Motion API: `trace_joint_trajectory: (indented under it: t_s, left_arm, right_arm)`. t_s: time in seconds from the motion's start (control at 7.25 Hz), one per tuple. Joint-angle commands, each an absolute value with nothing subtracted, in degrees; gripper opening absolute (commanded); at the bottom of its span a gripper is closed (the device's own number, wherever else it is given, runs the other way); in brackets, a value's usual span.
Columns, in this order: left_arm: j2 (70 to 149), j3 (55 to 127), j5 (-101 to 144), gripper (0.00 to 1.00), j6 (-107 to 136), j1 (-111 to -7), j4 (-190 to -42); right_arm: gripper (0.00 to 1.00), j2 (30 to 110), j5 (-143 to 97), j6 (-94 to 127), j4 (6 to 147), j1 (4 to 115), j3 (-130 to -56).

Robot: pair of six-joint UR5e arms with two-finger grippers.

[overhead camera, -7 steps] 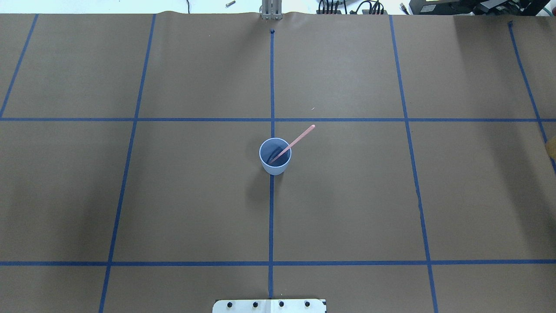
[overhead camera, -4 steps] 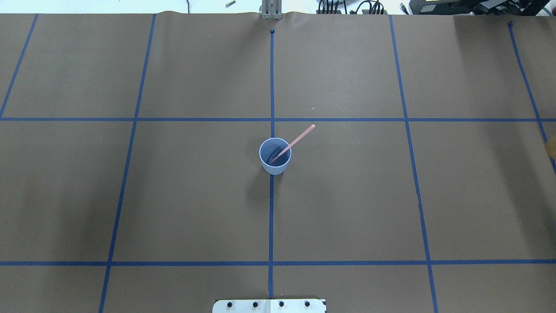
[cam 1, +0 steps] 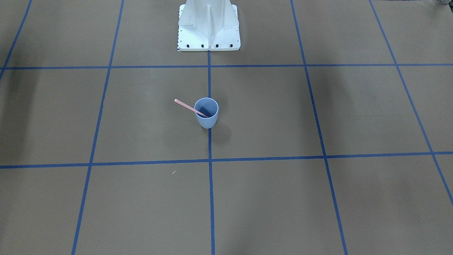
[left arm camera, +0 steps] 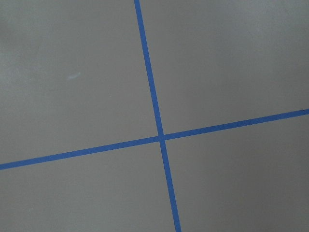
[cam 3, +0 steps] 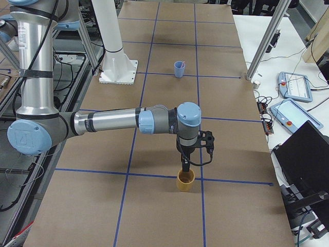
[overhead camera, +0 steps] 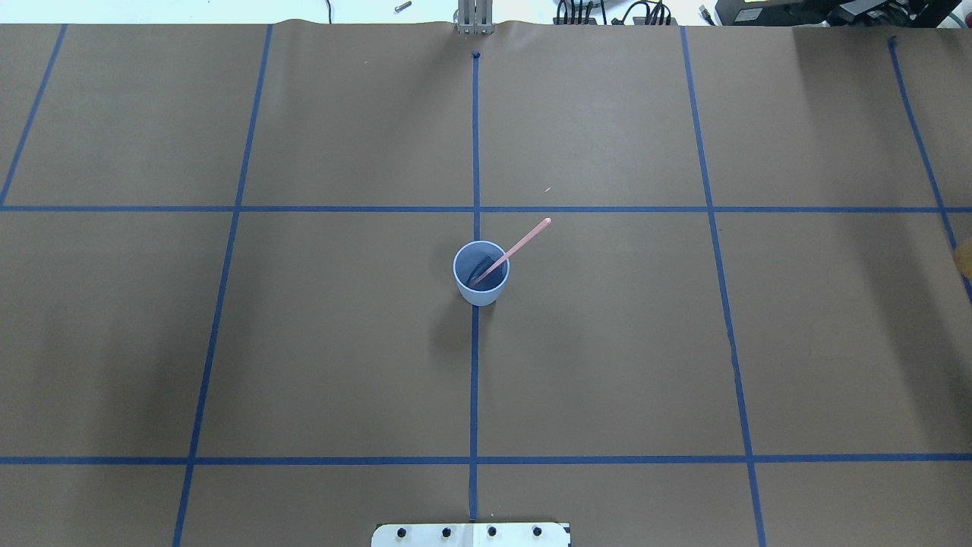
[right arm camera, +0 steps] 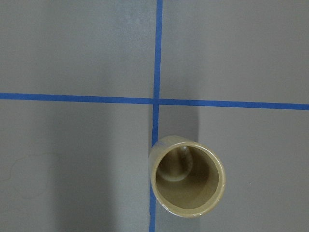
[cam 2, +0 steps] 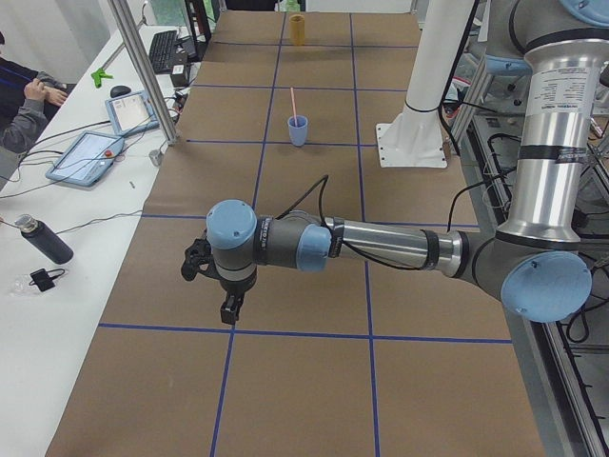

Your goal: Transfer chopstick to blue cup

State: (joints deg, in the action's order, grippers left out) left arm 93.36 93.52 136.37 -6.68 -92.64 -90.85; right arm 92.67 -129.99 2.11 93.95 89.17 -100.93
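The light-blue cup stands upright at the table's middle on the centre tape line; it also shows in the front view. A pale pink chopstick stands tilted in it, with its lower end inside and its upper end leaning over the rim; it shows in the front view too. Both grippers are far from the cup. My left gripper hangs over bare paper near a tape crossing. My right gripper hangs just over a tan cup. I cannot tell whether either is open or shut.
The tan cup stands empty beside a tape crossing near the table's right end. The robot's white base stands at the table's near edge. Tablets, a bottle and cables lie on the operators' bench beyond the far edge.
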Motion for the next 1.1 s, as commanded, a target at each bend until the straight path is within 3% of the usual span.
trace_joint_trajectory:
  t_s: [0.0,0.97]
  left_arm:
    - [93.34,93.51,136.32,0.98,-6.59,-92.64,-90.79]
    - [93.34,93.08,136.32,0.98,-6.68,-92.55,-90.79]
  right_arm:
    - [1.0,92.64,-130.08,2.11,93.96,88.51,-100.9]
    - [1.0,92.64,-129.99,2.11,93.96,87.63,-100.55]
